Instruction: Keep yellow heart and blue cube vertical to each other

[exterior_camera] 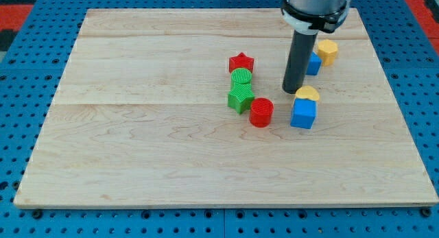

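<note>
- You are looking at the yellow heart-shaped block sitting on the far side of the blue cube block, touching it, right of centre on the pale wooden desk.
- The two are already lining up near-to-far, so, as I am judging it, you should be nudging only lightly, keeping pushes short and straight.
- My tip, the dark rod's lower end, is resting just left of the yellow heart, close to touching; I cannot tell if it is.
- There are no fingers here: the rod is gripping nothing.
- Watch that you are not disturbing the red cylinder to the left, or the second blue block and yellow block farther off.
</note>
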Controlling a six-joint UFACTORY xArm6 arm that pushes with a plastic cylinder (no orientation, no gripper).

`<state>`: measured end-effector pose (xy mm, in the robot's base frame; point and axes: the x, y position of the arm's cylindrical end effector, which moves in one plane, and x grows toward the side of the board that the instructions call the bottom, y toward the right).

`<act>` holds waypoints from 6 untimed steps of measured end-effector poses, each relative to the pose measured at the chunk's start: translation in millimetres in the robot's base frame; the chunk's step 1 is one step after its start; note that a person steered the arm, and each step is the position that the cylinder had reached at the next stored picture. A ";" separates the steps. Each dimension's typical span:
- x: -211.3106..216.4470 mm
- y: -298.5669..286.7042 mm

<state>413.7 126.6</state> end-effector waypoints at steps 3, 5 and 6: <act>-8.1 10.3; -17.3 76.2; -11.3 112.2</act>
<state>402.3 238.8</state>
